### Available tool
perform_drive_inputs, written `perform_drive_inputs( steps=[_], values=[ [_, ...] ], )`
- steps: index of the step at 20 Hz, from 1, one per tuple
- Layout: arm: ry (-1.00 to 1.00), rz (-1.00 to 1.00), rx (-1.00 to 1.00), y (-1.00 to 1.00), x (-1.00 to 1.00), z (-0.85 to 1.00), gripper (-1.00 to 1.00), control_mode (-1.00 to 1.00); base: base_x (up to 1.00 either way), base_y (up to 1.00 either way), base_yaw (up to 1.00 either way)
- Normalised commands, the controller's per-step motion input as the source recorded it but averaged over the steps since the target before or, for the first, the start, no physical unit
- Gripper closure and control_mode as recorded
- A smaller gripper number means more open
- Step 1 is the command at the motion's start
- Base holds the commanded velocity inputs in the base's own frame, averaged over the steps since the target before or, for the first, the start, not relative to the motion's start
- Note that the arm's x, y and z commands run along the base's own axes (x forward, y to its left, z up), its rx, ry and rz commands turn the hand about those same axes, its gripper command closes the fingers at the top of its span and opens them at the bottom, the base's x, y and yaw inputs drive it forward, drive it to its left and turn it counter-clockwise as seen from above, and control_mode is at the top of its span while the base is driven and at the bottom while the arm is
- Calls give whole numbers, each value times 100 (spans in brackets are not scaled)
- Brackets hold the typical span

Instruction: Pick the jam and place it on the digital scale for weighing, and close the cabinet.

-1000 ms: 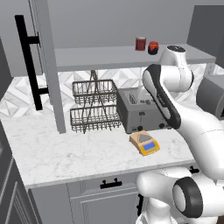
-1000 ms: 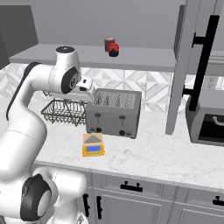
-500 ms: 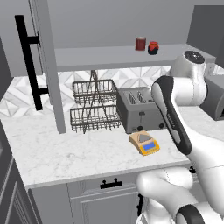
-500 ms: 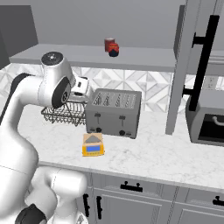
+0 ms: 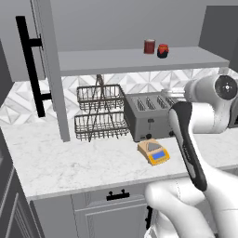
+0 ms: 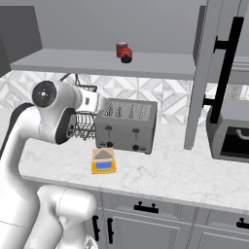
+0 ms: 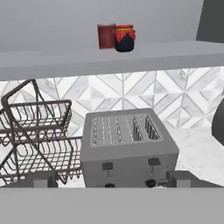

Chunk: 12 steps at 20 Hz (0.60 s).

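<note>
The jam (image 7: 124,38) is a small dark jar with a red lid. It stands on the open cabinet's shelf (image 5: 139,61) right beside a taller dark-red can (image 7: 106,36). Both base views show the jam (image 5: 162,50) (image 6: 126,56) up there too. The yellow digital scale (image 5: 154,151) (image 6: 103,161) lies bare on the counter in front of the toaster (image 7: 127,144). My gripper (image 7: 113,180) is open and holds nothing. It hangs just short of the toaster, well below the shelf, facing it. The cabinet door (image 5: 49,69) (image 6: 206,73) stands open on each side.
A two-tier wire dish rack (image 5: 100,114) (image 7: 35,135) stands left of the toaster. A microwave (image 6: 231,131) sits at the counter's right end. The open doors' long black handles (image 5: 30,65) (image 6: 226,63) jut out towards me. Drawers (image 5: 116,204) lie under the counter.
My arm has swung back and down, away from the shelf, to the right in the left base view. The jam, can and scale have not moved.
</note>
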Motion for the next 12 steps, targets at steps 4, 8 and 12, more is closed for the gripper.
perform_drive_inputs(
  steps=[4, 8, 12],
  values=[
    [-32, -10, 0, -3, 5, 50, -100, -100, 0, 0, 0],
    [-30, -9, 0, -17, 4, 56, -100, -100, 0, 0, 0],
    [-13, -12, 4, -24, 18, 64, -100, -100, 0, 0, 0]
  ],
)
